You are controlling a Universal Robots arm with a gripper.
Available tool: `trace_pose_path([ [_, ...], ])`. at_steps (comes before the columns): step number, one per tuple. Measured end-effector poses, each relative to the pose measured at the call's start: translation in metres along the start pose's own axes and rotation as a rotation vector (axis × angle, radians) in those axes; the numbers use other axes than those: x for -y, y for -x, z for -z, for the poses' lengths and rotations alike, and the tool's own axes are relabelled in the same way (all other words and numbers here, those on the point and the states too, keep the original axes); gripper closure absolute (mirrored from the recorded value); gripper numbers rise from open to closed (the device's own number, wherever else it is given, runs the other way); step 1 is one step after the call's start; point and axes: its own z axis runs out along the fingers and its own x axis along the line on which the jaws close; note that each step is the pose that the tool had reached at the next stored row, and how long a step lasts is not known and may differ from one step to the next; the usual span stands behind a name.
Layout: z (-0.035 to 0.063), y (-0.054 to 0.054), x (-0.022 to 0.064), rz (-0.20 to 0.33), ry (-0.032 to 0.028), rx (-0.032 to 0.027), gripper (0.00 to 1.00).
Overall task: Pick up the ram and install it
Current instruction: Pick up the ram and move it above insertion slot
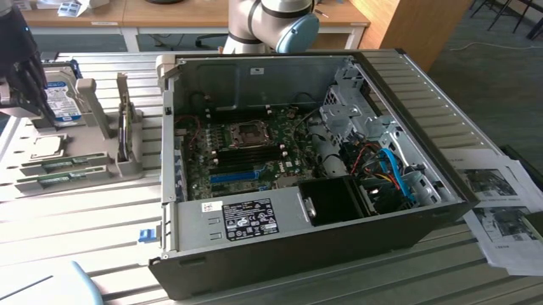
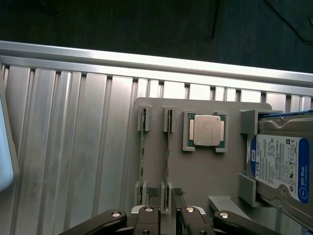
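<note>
Gripper is being held directly above grey tray, pointed down at it, jaws being held slightly apart, nothing gripped.

Robotics lab or workshop, ribbed aluminium workbench, opened desktop computer case, grey parts fixture, robot arm, wooden desks behind

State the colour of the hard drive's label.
White and blue label; the wrist view shows it best.

The exterior view looks down at an angle from high up on the open computer case at mid-frame. The wrist view looks straight down, from near, on the grey holder tray. Both views share this tray, which is at the exterior view's left.
</note>
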Motion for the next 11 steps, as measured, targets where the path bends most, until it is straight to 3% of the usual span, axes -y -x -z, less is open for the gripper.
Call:
trace_pose_path([
  [11, -0.0080, 0.0000, 0.0003, 0.000, 0.0001, 0.0000, 0.77],
])
